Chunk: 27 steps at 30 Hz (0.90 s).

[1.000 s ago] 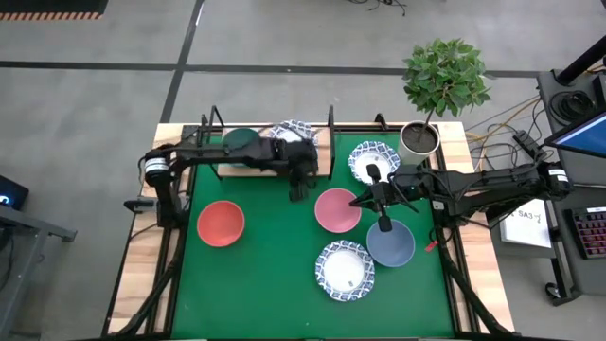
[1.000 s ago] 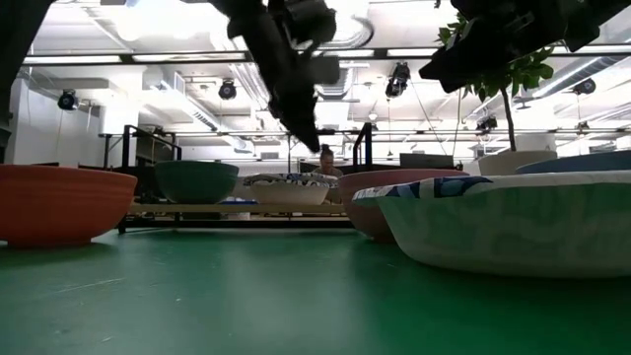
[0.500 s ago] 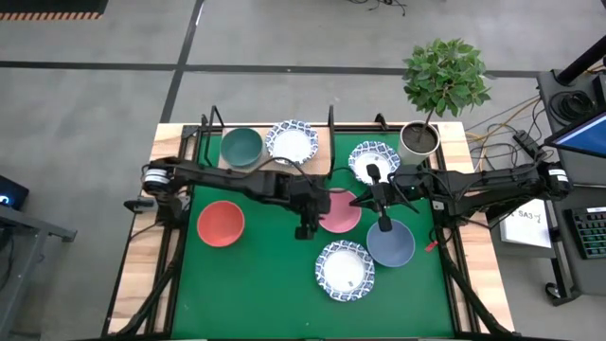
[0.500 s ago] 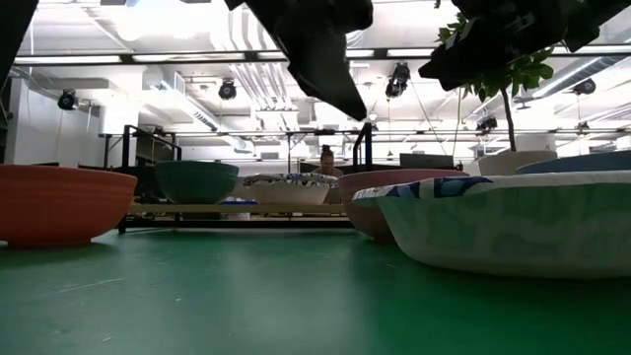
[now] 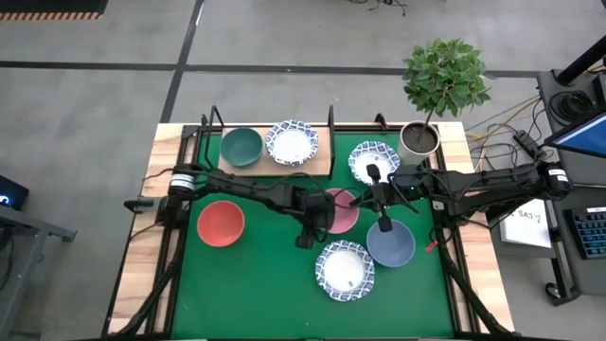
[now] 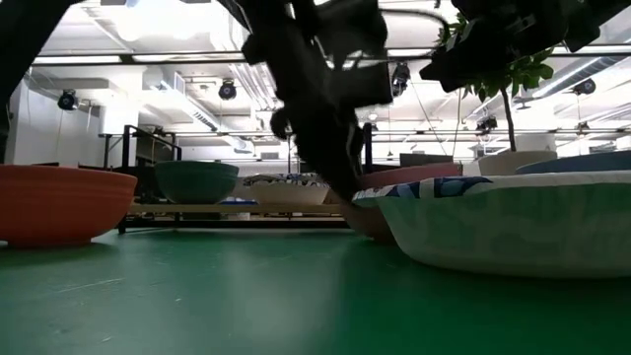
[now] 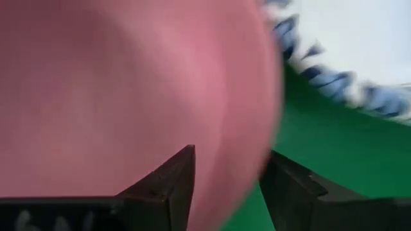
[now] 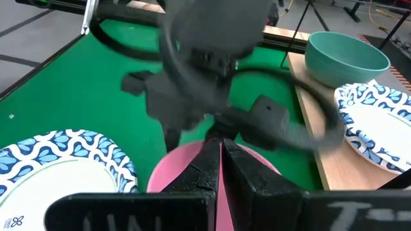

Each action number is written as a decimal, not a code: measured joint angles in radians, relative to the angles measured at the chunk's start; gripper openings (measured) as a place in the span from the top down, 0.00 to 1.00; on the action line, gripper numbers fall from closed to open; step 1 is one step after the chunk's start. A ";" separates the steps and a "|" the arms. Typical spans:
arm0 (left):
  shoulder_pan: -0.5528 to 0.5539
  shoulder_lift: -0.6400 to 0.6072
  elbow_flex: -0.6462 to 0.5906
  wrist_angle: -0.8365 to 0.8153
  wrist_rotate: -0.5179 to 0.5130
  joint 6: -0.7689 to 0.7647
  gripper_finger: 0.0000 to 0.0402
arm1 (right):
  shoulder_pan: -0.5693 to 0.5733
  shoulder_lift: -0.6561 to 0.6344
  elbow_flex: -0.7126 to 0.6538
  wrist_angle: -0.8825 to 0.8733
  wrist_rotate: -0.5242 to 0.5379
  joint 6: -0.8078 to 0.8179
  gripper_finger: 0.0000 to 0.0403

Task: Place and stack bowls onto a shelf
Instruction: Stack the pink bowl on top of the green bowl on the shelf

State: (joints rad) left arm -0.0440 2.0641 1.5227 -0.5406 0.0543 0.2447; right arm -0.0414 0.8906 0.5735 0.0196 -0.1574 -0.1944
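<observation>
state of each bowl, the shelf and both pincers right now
left pincer: open, straddling the pink bowl's rim
right pincer: shut, empty, above the mat
pink bowl: on mat, not lifted
dark green bowl: on the shelf
patterned bowl: on the shelf, beside the green one
shelf: two bowls, unstacked
red bowl: on mat

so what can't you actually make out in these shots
- High view: the left gripper and arm cover the left rim of the round pink bowl.
- Left wrist view: motion blur smears the white blue-rimmed bowl.
- Low view: the white blue-rimmed bowl hides the table behind it.
</observation>
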 joint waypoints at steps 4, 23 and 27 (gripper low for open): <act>-0.001 0.022 0.000 0.001 -0.034 -0.031 0.72 | 0.000 0.000 0.000 -0.007 0.000 0.001 0.98; -0.059 -0.153 0.032 -0.271 -0.033 -0.074 1.00 | 0.000 0.000 0.000 -0.003 0.000 -0.015 0.98; -0.079 -0.247 0.036 -0.398 -0.032 -0.084 1.00 | 0.000 0.002 0.000 -0.003 0.000 -0.015 0.98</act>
State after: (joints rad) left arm -0.1232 1.8175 1.5587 -0.9383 0.0219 0.1606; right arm -0.0414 0.8921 0.5735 0.0161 -0.1570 -0.2092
